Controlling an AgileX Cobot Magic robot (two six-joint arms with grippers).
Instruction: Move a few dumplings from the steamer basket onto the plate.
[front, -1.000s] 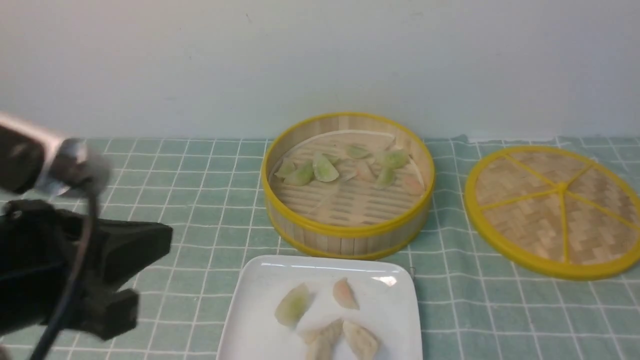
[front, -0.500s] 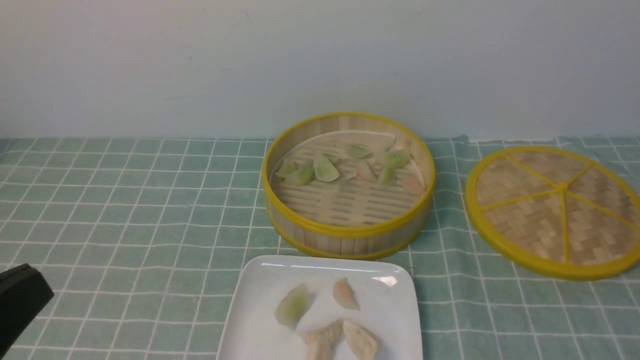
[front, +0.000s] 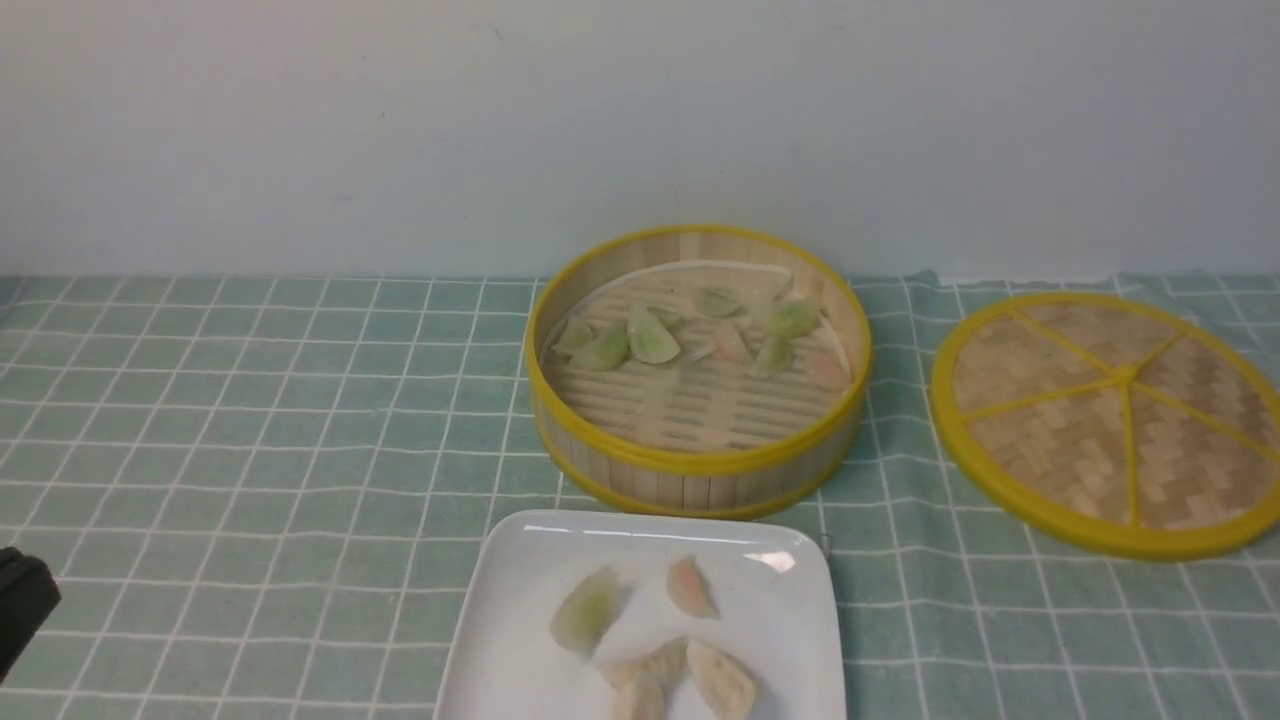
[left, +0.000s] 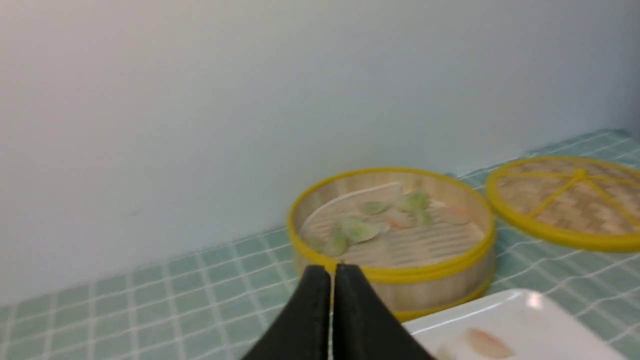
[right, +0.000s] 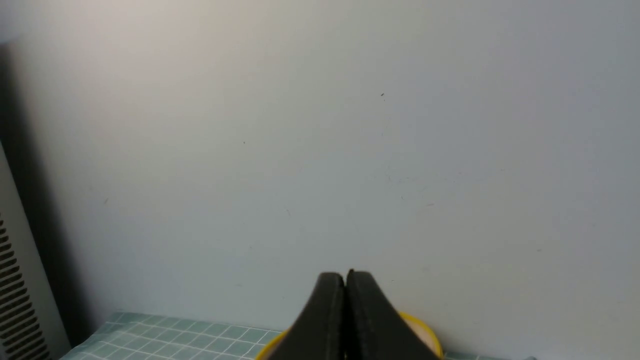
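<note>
Shut tight, gripping nothing: left fingers (left: 312, 305), right fingers (right: 327, 305). Green and pink dumplings (front: 652, 340) clustered toward steamer basket's (front: 690, 466) far side; two already on white plate (front: 500, 630) just in front. Likely risks: crushing soft slippery skins, clipping the rim.

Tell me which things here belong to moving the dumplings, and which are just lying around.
Belong: translucent green and pink dumplings, bamboo steamer basket, white square plate.
Lying about: woven basket lid, two larger beige dumplings on the plate, green checked tablecloth.
</note>
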